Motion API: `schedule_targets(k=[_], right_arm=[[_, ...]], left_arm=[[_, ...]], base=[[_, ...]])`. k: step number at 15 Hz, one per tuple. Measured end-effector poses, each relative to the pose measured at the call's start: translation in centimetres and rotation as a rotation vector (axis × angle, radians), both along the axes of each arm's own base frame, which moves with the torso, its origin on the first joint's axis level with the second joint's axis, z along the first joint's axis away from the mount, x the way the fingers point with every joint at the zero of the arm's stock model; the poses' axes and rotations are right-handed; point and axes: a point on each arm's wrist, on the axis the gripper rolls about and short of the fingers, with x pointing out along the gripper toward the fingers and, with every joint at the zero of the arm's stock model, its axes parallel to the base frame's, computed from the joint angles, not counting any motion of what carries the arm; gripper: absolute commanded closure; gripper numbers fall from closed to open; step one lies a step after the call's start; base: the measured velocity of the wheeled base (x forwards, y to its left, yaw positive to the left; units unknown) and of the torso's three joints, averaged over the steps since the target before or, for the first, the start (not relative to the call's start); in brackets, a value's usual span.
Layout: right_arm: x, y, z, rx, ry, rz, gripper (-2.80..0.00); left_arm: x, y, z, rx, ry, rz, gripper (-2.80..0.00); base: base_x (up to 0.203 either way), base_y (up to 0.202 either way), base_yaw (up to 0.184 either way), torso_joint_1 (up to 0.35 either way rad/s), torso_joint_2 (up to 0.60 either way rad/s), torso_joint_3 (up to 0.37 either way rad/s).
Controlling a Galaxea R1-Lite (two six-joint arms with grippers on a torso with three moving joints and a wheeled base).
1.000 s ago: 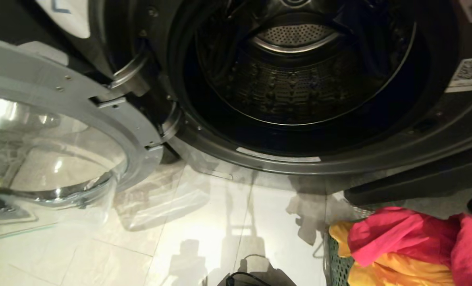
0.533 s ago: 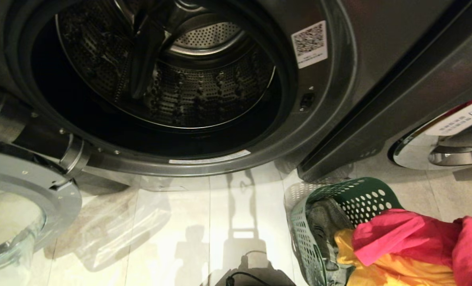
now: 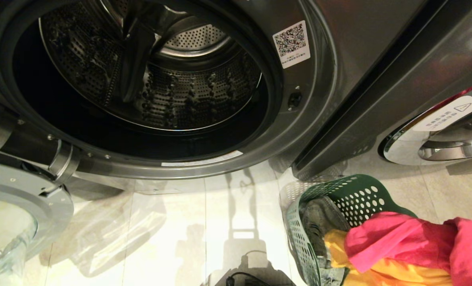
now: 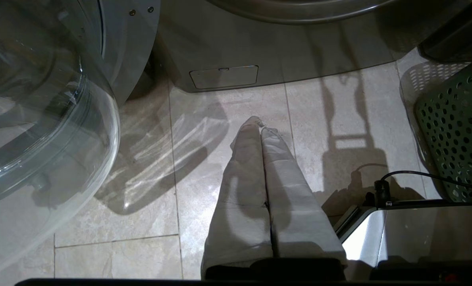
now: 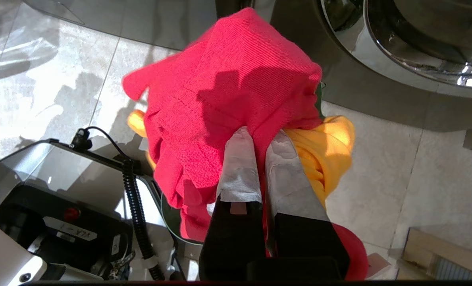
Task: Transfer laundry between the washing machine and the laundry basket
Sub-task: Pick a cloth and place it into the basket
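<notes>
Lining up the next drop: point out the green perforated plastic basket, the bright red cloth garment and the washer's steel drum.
green perforated plastic basket (image 3: 355,198), head view, inner far wall
bright red cloth garment (image 5: 228,91), right wrist view, upper fold
washer's steel drum (image 3: 188,99), head view, perforated lower wall

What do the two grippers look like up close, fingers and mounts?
Left gripper: two long tapered fingers wrapped in pale grey-white tape or fabric, rising from a black base. Right gripper: the same pale wrap covers only the outer part of its fingers, with bare black plastic below. No markings show on either.

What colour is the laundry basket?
Green, dotted with round holes; the laundry basket shows best in the head view.
</notes>
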Motion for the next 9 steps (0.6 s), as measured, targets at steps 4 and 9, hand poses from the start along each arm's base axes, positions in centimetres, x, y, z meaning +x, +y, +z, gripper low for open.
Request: schedule_targets(k=[4,9], right_arm=[[0.3,-0.05,0.18,-0.059,-0.056,0.002,0.0],[0.7,-0.18,-0.45,-0.064,-0.038,-0.031,0.0]], left_arm=[[0.0,0.0,-0.01,0.0,0.001,0.0,0.0],[0.0,0.0,-0.02,0.0,0.002,0.0,0.0]], base=[[0.0,0.0,0.0,0.0,0.0,0.0],[0.0,0.0,0.0,0.0,0.0,0.0]])
